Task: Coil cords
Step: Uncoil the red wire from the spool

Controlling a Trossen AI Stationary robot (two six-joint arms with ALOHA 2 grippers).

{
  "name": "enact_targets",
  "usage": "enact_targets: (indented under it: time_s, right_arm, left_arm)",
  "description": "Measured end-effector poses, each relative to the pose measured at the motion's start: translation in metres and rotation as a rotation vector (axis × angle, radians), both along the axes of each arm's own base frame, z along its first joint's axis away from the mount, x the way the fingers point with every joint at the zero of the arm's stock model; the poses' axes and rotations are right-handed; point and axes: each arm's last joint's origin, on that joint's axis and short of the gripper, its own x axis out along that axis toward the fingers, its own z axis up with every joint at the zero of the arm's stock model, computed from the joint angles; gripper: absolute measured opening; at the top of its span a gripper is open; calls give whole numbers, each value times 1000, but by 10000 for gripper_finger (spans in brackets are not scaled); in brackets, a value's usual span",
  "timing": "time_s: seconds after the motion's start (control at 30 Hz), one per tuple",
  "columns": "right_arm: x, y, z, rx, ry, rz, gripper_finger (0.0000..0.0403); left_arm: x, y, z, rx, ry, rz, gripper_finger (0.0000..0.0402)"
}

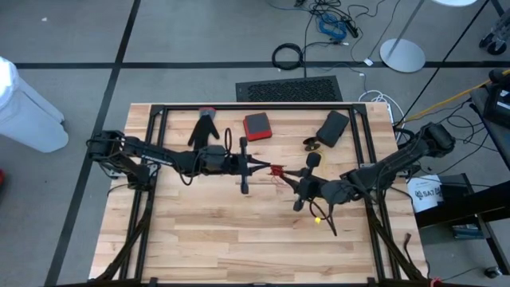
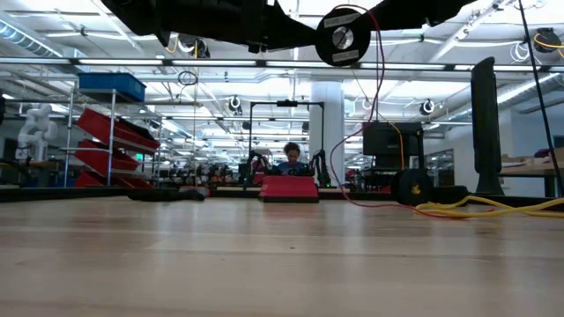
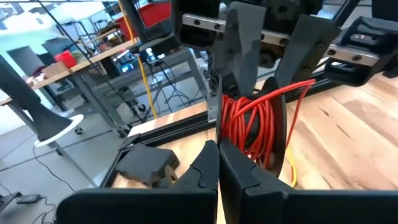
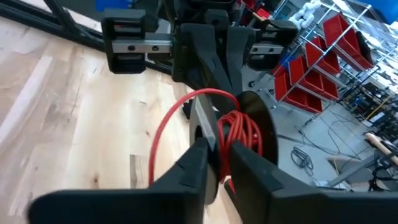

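Observation:
A red cord [image 1: 276,171] is bunched into a small coil [image 3: 249,127] above the middle of the table, between my two grippers. A black round disc [image 4: 264,118] sits against the coil. My left gripper [image 1: 256,166] comes from the left and is shut at the coil. My right gripper [image 1: 298,185] comes from the right and is shut on the coil. One red strand [image 2: 381,106] hangs down to the table. A yellow cord [image 2: 480,209] lies on the table under the right arm. I cannot make out a short black cord. My left gripper pinches the black rim of the red cord's spool between its two fingertips, coming level from the table's left. A red strand bends away in a loose loop [image 4: 163,134]. My right gripper holds the red coil [image 4: 231,140] between its two fingers, level from the table's right. The coil is lifted clear, and its free strand hangs slack to the table.
On the far part of the table lie a black glove [image 1: 205,127], a red box [image 1: 256,125], a black box [image 1: 332,127] and a small black and yellow item [image 1: 311,143]. A black frame [image 1: 255,107] rims the table. A thick black cable ring [image 1: 288,56] lies on the floor.

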Motion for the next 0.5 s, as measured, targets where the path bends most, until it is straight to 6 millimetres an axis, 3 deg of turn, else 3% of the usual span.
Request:
enact_targets:
  time_s: [0.13,0.37,0.5]
  right_arm:
    - [0,0,0,-13,8,8,7]
    - [-1,1,-1,-38,22,1,2]
    - [-2,2,-3,-49,43,3,1]
  left_arm:
    - [0,0,0,0,0,0,0]
    - [0,1,-1,1,8,2,1]
    - [0,0,-2,1,21,-3,28]
